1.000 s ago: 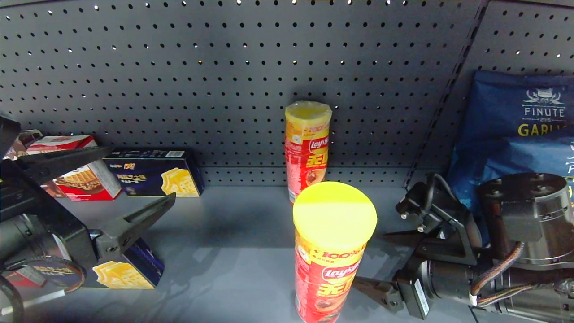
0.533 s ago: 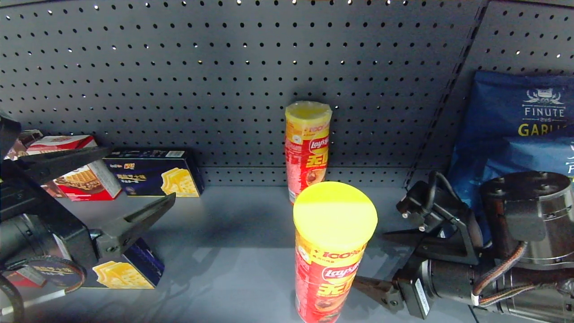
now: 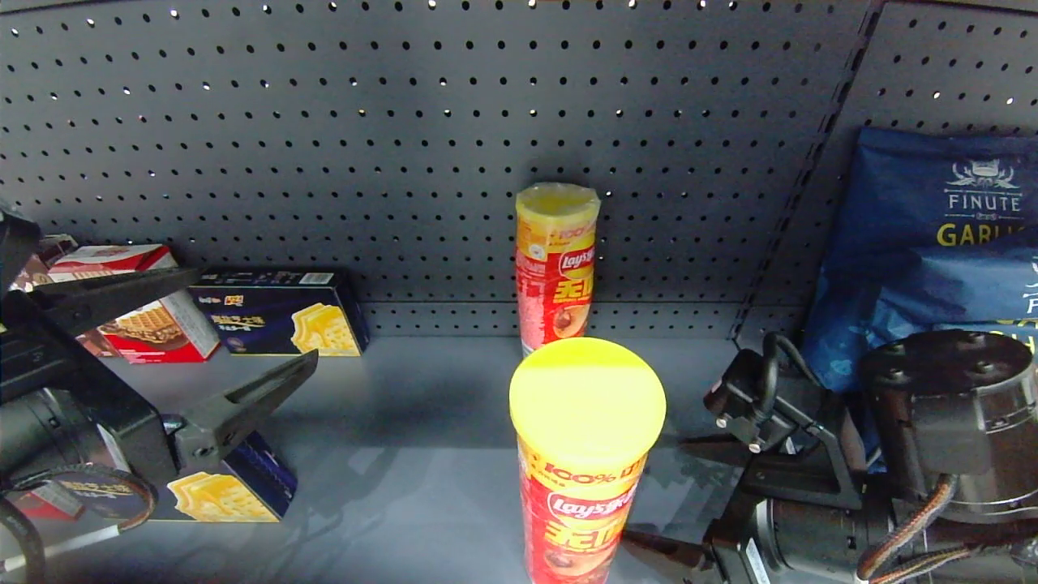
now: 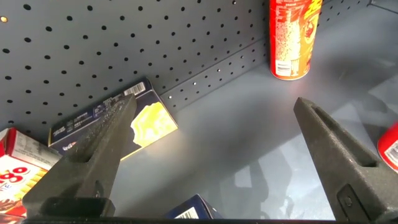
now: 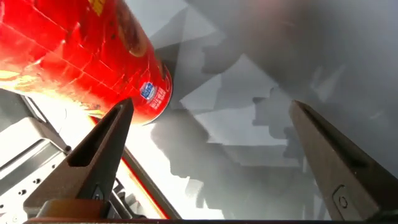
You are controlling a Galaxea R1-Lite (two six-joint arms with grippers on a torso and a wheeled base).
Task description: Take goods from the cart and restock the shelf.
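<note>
Two red chip cans with yellow lids are on the grey shelf [image 3: 422,422]: the rear can [image 3: 556,268] stands at the pegboard wall [image 3: 365,146], and the near can [image 3: 585,454] is in front of it, toward the shelf's front edge. The right gripper [image 5: 211,104] has its fingers spread wide and holds nothing; the near can is just beside one fingertip, and I cannot tell if they touch. The left gripper [image 3: 253,316] is also spread wide and empty, above a navy wafer box [image 3: 227,487], well apart from both cans.
</note>
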